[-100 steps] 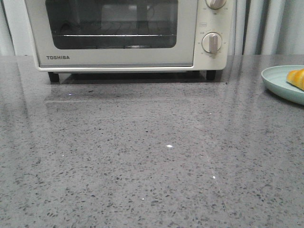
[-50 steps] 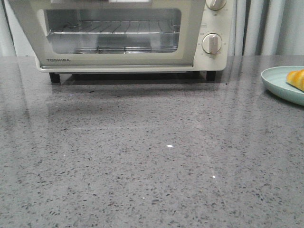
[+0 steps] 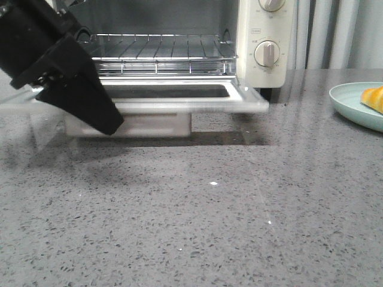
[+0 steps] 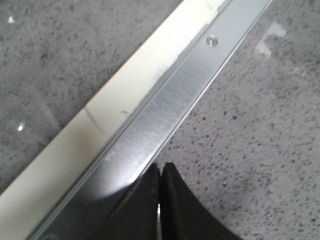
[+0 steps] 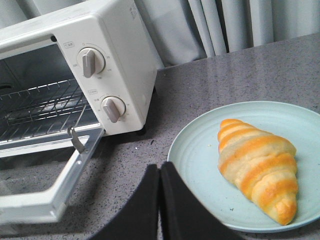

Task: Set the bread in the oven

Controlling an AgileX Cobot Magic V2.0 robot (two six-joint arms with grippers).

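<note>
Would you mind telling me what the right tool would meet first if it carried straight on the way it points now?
Probably the pale green plate: the right tool, fingers together, points at its near rim, with the bread off to one side. Depth is unclear.

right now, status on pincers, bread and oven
Left pincer shut, at open oven door edge. Right pincer shut, empty, beside plate. Bread on plate. Rack unobstructed.
</note>
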